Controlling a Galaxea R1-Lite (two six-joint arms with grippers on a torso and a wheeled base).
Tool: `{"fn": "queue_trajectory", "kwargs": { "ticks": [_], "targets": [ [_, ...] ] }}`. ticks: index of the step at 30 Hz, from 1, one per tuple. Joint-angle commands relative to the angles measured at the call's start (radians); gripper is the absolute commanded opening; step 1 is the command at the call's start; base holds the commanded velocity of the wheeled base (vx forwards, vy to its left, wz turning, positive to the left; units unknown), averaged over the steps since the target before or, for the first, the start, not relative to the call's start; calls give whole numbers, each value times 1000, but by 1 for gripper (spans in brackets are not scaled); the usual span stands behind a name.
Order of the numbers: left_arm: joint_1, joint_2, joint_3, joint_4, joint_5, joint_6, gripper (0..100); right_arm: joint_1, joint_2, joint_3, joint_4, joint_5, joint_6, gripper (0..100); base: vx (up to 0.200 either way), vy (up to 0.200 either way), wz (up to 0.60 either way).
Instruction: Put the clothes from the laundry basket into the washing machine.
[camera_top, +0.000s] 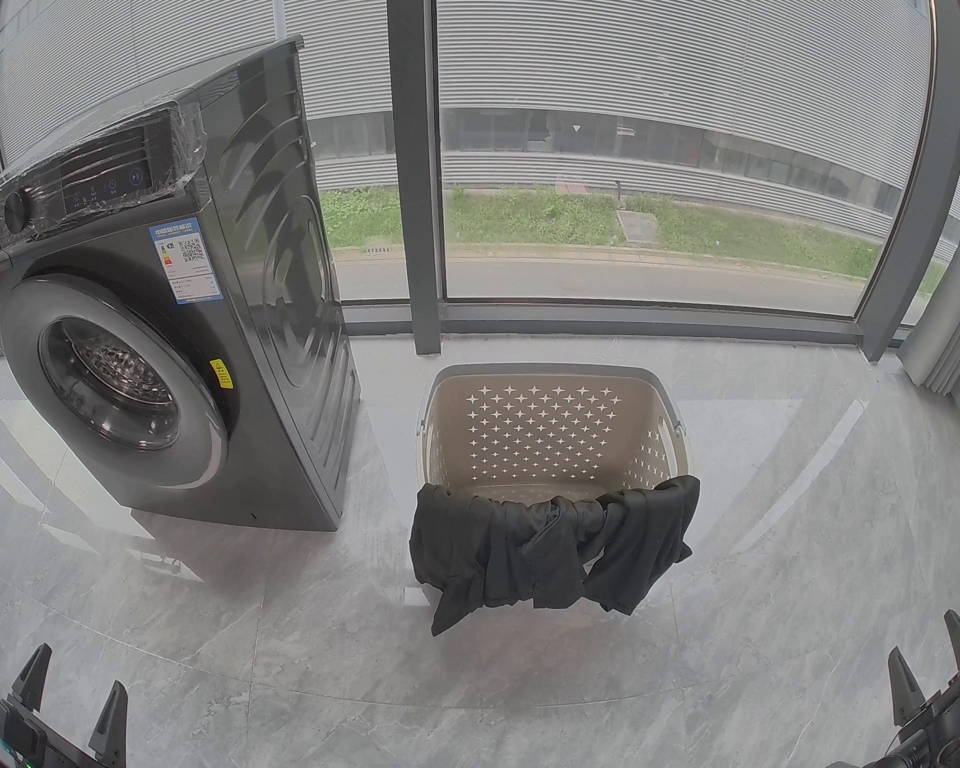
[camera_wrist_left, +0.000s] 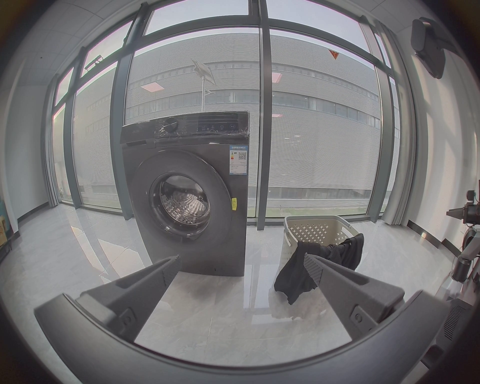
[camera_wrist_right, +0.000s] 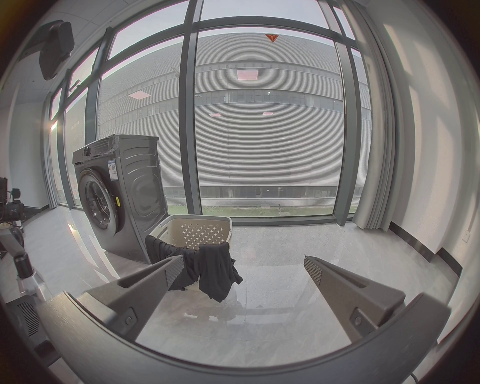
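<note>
While both arms sit low at the near edge of the head view, nothing is in either claw. Our left gripper (camera_top: 78, 672) has its 2 dark fingers spread wide and holds only air, and its own wrist camera shows the same wide gap (camera_wrist_left: 241, 259). Our right gripper (camera_top: 922, 637) is spread wide and bare too, which its wrist camera confirms (camera_wrist_right: 243, 260). Both are well apart from the laundry.

We see the clothes (camera_top: 550, 550) as a dark bundle draped over the near rim of the laundry basket (camera_top: 550, 420), hanging down its outer front wall toward the floor (camera_top: 300, 640). We can't tell how many pieces it is. The basket is beige with star-shaped holes and stands upright on the pale grey tiles, ahead of us and just to the right of centre.

The washing machine (camera_top: 170, 330) is dark grey and stands on the left, near the basket but not touching it, its round front turned our way. We can see the metal drum (camera_top: 110, 385) through the port, though we can't tell if the door is shut. A big window (camera_top: 650, 200) runs behind both.
</note>
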Motion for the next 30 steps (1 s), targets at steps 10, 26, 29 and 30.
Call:
{"fn": "queue_trajectory", "kwargs": {
  "ticks": [10, 26, 29, 30],
  "targets": [
    [0, -18, 15, 0, 0, 0, 100, 0, -16, 18, 0, 1, 0, 100, 200, 0, 0],
    [0, -18, 15, 0, 0, 1, 100, 0, -16, 18, 0, 0, 0, 100, 25, -63, 0],
    [0, -18, 15, 0, 0, 0, 100, 0, -16, 18, 0, 0, 0, 100, 0, -200, 0],
    [0, -18, 15, 0, 0, 0, 100, 0, -16, 18, 0, 0, 0, 100, 0, -200, 0]
  ]
}}
